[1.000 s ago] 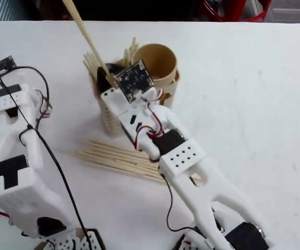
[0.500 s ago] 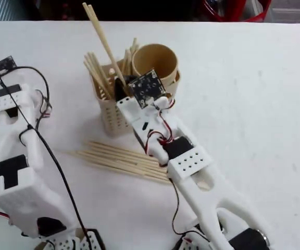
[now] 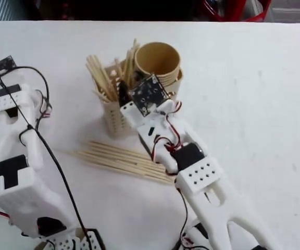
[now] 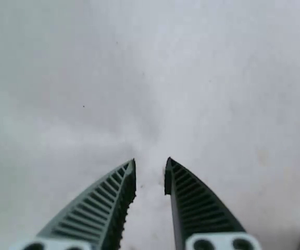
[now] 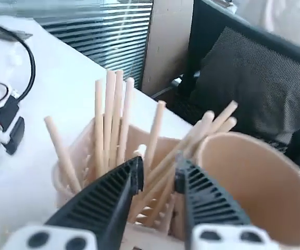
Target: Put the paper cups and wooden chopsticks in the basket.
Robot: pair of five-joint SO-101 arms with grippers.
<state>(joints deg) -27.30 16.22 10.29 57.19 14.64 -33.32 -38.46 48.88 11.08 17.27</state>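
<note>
The cream perforated basket [image 3: 113, 112] stands upright on the white table [image 3: 254, 94], with several wooden chopsticks [image 3: 102, 78] upright inside it. Stacked paper cups [image 3: 158, 60] sit at its far right side, inside the basket as far as I can tell. More chopsticks [image 3: 124, 159] lie loose on the table in front of the basket. My right gripper [image 3: 124, 94] [image 5: 159, 166] hangs over the basket's rim, slightly open, with leaning chopsticks [image 5: 155, 135] and a cup [image 5: 249, 182] just beyond it. My left gripper [image 4: 150, 164] points at bare table, a narrow gap between its empty fingers.
The left arm [image 3: 9, 140] lies along the table's left side with black cables [image 3: 40, 135] over it. The right arm [image 3: 191, 166] crosses above the right ends of the loose chopsticks. Open table stretches to the right. Chairs stand beyond the far edge.
The right gripper came down toward the basket with long chopsticks raised high. Those chopsticks now stand low inside the basket among the others. The left arm stayed still.
</note>
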